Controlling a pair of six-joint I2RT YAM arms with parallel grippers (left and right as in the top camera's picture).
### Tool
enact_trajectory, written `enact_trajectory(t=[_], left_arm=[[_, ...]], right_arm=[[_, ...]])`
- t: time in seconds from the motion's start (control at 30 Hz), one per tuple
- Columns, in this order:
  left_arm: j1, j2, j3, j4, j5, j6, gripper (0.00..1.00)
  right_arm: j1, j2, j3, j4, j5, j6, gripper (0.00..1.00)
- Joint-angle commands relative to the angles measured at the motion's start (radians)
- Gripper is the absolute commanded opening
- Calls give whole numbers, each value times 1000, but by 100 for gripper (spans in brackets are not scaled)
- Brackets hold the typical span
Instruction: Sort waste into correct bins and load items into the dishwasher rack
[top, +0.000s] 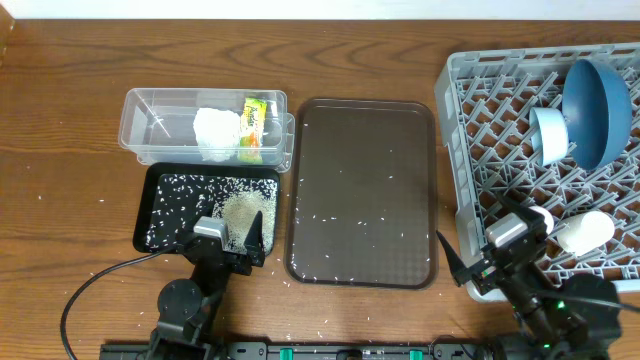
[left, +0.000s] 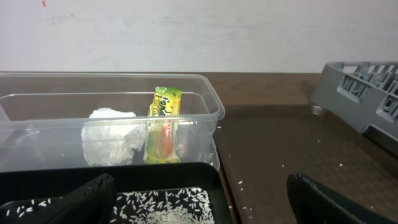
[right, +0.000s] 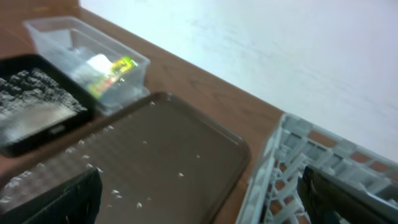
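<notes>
Nearest you, your left gripper (top: 232, 238) hangs over the near edge of the black tray (top: 142, 225), jaws spread wide and empty. That tray holds the rice grains (top: 240, 208), heaped toward its near right. Your right gripper (top: 478, 250) is also wide open, gripping nothing, at the near left corner of the grey rack (top: 470, 130). Between them the brown serving tray (top: 360, 150) carries a few stray grains. Beyond the black tray, the clear tub (top: 135, 115) holds the crumpled tissue (top: 215, 132) and the yellow-green wrapper (top: 257, 120), whose script lettering is too small to read. In the rack, two white cups (top: 585, 232) lie near. The pale-blue bowl (top: 548, 135) and dark-blue bowl (top: 600, 105) stand on edge farther back.
</notes>
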Motion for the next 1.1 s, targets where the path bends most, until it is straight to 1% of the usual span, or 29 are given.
enact_trajectory(t=[0.0, 0.1, 0.23, 0.33, 0.43, 1.07], left_arm=[[5, -7, -27, -13, -1, -9, 90], [5, -7, -27, -14, -1, -9, 90], [5, -7, -27, -14, -1, -9, 90], [5, -7, -27, -14, -2, -9, 90], [5, -7, -27, -14, -1, -9, 90], [5, -7, -27, -14, -2, -9, 90]], right_arm=[[-18, -82, -114, 61, 23, -18, 99], [-18, -153, -235, 158, 23, -10, 99], [-19, -247, -381, 293, 22, 73, 99], [-19, -243, -465, 415, 15, 91, 99], [-19, -243, -515, 484, 16, 91, 99], [-19, -242, -515, 456, 22, 91, 99]])
